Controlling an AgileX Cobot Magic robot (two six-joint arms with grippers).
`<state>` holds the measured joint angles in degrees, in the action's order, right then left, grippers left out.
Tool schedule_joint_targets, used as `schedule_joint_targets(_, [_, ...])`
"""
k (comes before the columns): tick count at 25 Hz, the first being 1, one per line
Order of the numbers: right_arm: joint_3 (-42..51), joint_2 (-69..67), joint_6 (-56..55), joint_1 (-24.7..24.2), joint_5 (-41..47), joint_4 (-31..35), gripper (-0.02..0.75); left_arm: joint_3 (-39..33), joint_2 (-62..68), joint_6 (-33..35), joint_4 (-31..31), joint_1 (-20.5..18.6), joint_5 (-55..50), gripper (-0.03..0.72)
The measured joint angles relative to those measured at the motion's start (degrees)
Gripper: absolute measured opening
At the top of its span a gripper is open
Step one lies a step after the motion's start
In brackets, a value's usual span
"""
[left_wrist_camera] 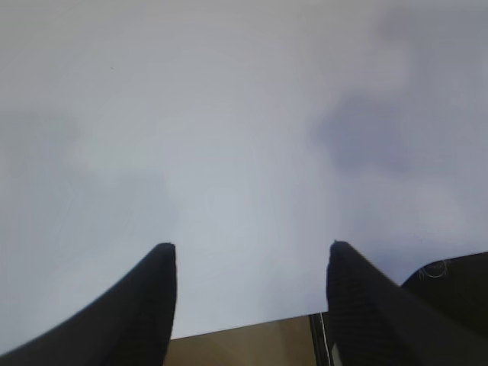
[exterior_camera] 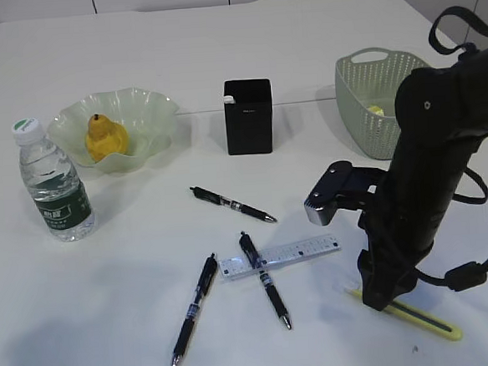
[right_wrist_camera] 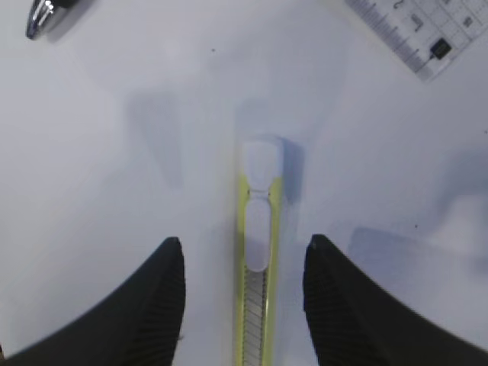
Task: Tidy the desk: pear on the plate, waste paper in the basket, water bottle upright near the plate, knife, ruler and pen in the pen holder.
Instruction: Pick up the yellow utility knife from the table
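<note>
I am lowering my right gripper [right_wrist_camera: 242, 282], fingers spread, astride the yellow knife [right_wrist_camera: 257, 252] lying flat at lower centre of the wrist frame, so closing should pinch its narrow sides. My left gripper [left_wrist_camera: 250, 263] is hanging spread over bare table [left_wrist_camera: 229, 114].

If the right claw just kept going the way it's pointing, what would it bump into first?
Most likely the yellow knife: it lies on the table between the open fingers of the right gripper, which points downward. How far above it is unclear.
</note>
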<state>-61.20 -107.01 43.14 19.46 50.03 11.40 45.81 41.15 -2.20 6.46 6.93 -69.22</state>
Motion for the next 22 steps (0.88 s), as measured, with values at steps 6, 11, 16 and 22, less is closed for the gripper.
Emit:
schedule_joint_targets(6, [0.1,-2.0,0.1,0.0,-0.6,-0.4,0.408,0.0,0.0,0.0,0.0,0.0,-0.1,0.437])
schedule_joint_targets(11, [0.1,-3.0,0.1,0.0,-0.8,-0.4,0.408,0.0,0.0,0.0,0.0,0.0,-0.1,0.437])
schedule_joint_targets(16, [0.1,-3.8,0.1,0.0,-1.0,-0.4,0.408,0.0,0.0,0.0,0.0,0.0,-0.2,0.436])
schedule_joint_targets(22, [0.1,-3.8,0.2,0.0,-1.4,-0.4,0.408,0.0,0.0,0.0,0.0,0.0,-0.2,0.436])
